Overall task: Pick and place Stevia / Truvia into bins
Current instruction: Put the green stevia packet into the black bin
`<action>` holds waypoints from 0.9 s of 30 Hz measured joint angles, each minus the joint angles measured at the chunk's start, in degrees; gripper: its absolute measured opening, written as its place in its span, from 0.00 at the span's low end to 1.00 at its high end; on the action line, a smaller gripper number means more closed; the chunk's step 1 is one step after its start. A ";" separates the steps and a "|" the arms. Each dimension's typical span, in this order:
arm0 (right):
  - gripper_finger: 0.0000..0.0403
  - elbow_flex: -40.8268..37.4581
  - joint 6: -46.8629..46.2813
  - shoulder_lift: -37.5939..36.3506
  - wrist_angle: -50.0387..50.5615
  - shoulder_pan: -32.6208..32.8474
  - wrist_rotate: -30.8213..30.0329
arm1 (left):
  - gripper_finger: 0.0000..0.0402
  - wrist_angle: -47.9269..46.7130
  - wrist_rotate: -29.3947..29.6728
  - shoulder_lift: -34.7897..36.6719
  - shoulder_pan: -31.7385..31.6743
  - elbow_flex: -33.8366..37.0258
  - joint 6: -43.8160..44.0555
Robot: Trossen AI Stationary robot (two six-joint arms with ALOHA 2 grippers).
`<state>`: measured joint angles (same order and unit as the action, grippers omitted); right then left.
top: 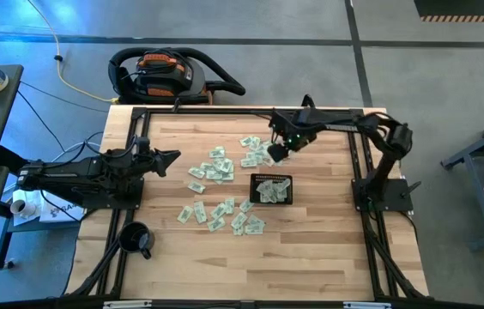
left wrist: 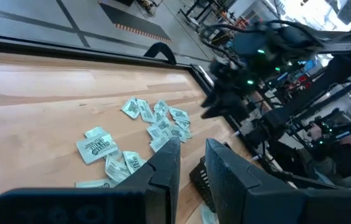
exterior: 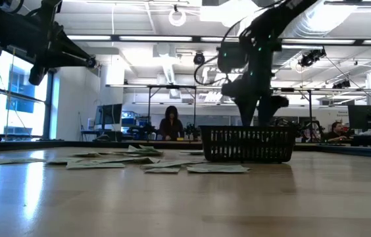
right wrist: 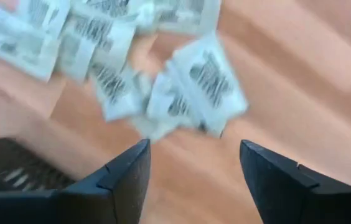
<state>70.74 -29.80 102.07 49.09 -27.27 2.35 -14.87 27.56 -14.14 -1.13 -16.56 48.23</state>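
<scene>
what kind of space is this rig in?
Likely a robotics lab or open workshop: concrete floor with a shop vacuum behind the table, exposed ceiling ducts and strip lights, and people at monitor desks in the background.

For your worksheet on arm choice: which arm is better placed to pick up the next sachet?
Right. The right gripper hangs open directly over sachets beside the basket; the left gripper waits at the table's left side.

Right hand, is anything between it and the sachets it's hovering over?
Nothing visible. The right hand is open above a cluster of sachets on bare wood, with only air between. The black basket sits beside that cluster, not across the way.
</scene>
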 joint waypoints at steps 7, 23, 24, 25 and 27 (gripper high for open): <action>0.48 2.28 9.17 6.96 -2.62 -0.32 -5.79 | 0.28 -0.02 0.04 -0.02 0.00 -0.02 3.13; 0.38 1.44 12.31 8.14 -3.96 -4.20 -3.42 | 0.28 0.42 3.77 -0.02 0.00 0.00 5.20; 0.38 1.44 12.33 8.24 -4.20 -4.14 -3.32 | 0.28 0.44 3.99 -0.01 0.00 -0.02 5.20; 0.38 1.44 12.33 8.65 -4.45 -4.10 -3.19 | 0.28 0.44 4.16 0.00 0.00 -0.01 5.20; 0.39 1.44 12.04 9.54 -4.42 -4.06 -2.60 | 0.28 0.44 4.19 0.00 0.00 -0.01 5.20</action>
<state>72.18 -17.76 111.61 44.67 -31.33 -0.25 -14.44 31.75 -14.13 -1.13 -16.57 53.43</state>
